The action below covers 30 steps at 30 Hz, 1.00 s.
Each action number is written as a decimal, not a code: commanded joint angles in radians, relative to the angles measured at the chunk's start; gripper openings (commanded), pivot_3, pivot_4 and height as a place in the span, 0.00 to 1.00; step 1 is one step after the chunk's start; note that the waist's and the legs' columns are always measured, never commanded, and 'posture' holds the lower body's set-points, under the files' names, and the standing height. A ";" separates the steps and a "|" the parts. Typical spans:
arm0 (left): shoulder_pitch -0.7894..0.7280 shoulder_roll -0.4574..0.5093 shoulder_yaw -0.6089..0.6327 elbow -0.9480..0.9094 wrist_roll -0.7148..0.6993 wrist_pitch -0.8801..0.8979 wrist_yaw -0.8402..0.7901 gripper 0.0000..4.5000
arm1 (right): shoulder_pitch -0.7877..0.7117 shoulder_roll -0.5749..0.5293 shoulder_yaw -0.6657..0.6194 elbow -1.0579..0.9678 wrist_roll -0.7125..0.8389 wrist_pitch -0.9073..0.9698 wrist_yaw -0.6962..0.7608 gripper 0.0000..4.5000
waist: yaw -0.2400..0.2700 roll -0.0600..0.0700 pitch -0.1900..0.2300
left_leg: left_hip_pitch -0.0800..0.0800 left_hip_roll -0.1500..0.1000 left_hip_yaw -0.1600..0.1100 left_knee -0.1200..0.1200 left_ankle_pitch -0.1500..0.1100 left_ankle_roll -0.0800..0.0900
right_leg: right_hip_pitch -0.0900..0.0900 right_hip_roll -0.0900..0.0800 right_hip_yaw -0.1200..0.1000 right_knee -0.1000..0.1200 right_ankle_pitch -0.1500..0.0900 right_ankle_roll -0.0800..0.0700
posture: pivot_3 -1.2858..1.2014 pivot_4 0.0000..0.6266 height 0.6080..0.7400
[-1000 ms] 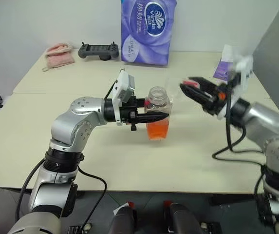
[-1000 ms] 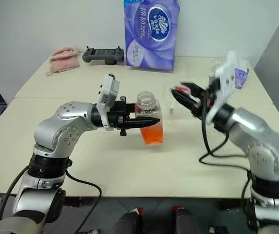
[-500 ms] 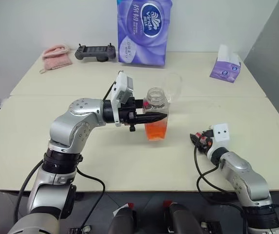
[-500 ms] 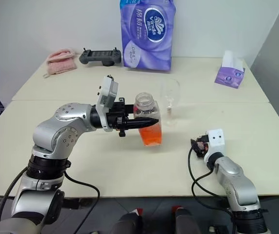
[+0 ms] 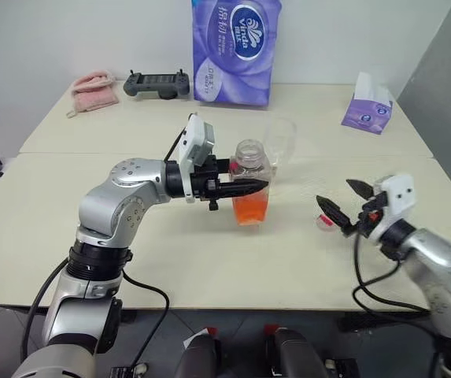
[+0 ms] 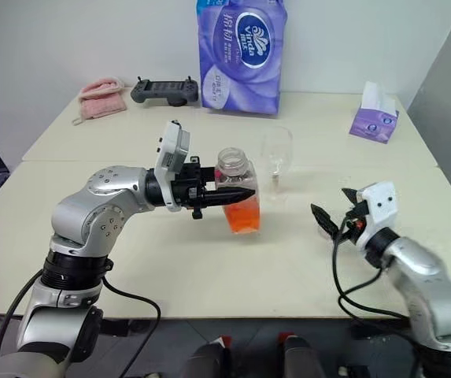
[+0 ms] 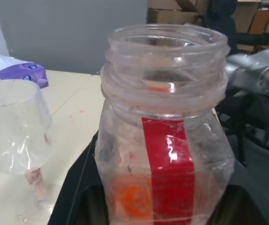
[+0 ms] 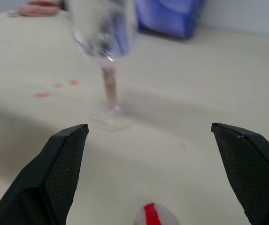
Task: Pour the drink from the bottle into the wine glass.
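L claw (image 5: 249,187) clamps bottle (image 5: 253,189) upright, mouth uncapped, ready to tip. Wine glass (image 6: 277,153) stands just past the bottle, w/in pouring reach. R claw (image 5: 341,201) gapes empty, low over surface (image 5: 209,252); cap (image 5: 323,220) lies between its fingers, likely just dropped.

A tall purple tissue pack (image 5: 236,50) stands at the beige table's (image 5: 68,228) far edge. Beside it lie a black handheld controller (image 5: 157,83) and a pink folded cloth (image 5: 95,89). A small purple tissue box (image 5: 368,112) sits far right.

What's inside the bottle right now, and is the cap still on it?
The bottle holds orange-red drink in its lower part. Its mouth is open; the cap lies on the table. The left gripper covers part of the body.
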<state>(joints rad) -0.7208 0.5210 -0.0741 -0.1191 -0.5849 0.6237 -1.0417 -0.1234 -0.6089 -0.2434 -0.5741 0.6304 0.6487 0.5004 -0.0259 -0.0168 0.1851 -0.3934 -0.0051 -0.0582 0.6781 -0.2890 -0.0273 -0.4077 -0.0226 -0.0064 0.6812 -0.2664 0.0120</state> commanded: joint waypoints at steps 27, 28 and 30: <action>-0.099 -0.104 0.347 0.643 0.325 -0.534 0.706 0.41 | -0.606 -0.058 0.159 0.070 0.367 0.196 -0.019 0.99 | 0.011 0.000 0.000 | -0.004 -0.001 -0.005 0.001 0.000 -0.001 | -0.001 -0.004 -0.003 -0.001 0.000 0.000 | 0.52 0.24 1.00; -0.096 -0.101 0.351 0.680 0.328 -0.551 0.706 0.41 | -0.606 -0.056 0.159 0.070 0.361 0.197 -0.017 0.99 | 0.012 0.000 0.000 | -0.004 -0.001 -0.005 0.001 0.000 -0.001 | -0.001 -0.004 -0.003 0.000 0.000 0.000 | 0.52 0.24 1.00; -0.095 -0.091 0.352 0.738 0.344 -0.589 0.719 0.41 | -0.605 -0.054 0.159 0.067 0.349 0.198 -0.014 0.99 | 0.012 0.000 0.000 | -0.004 -0.001 -0.005 0.001 0.000 -0.001 | -0.002 -0.004 -0.003 0.000 0.000 0.000 | 0.52 0.24 1.00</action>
<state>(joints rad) -0.7970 0.4089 0.2550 0.6211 -0.2492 0.0908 -0.3253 -0.7020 -0.6622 -0.0741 -0.4895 0.9904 0.8661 0.4789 -0.0141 -0.0172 0.1852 -0.3977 -0.0063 -0.0628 0.6795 -0.2887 -0.0279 -0.4097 -0.0268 -0.0097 0.6809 -0.2661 0.0115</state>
